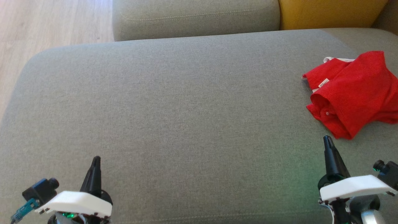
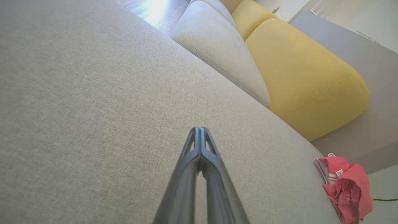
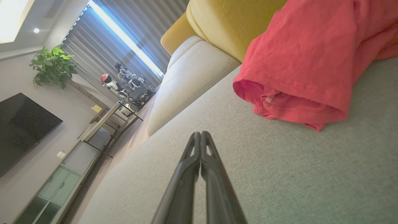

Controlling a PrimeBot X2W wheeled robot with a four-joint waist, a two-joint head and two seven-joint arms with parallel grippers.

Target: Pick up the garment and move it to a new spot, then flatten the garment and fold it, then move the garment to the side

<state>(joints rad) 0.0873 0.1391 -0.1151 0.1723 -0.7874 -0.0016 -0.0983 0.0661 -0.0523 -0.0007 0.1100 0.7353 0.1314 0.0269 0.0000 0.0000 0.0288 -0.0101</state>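
The garment (image 1: 351,93) is a crumpled red shirt with a white label, lying at the far right of the grey sofa seat (image 1: 174,105). It also shows at the lower right in the left wrist view (image 2: 348,186) and fills the upper right of the right wrist view (image 3: 311,62). My right gripper (image 1: 327,138) is shut and empty, just short of the garment's near hem. My left gripper (image 1: 96,158) is shut and empty too, low at the left over bare seat, far from the garment. Both pairs of fingertips press together (image 2: 199,129) (image 3: 200,133).
A grey back cushion (image 1: 196,17) and a yellow cushion (image 1: 329,12) line the far edge of the seat. Wooden floor (image 1: 46,25) lies beyond the seat's left end. A TV (image 3: 21,127), a cabinet and a plant (image 3: 53,65) stand across the room.
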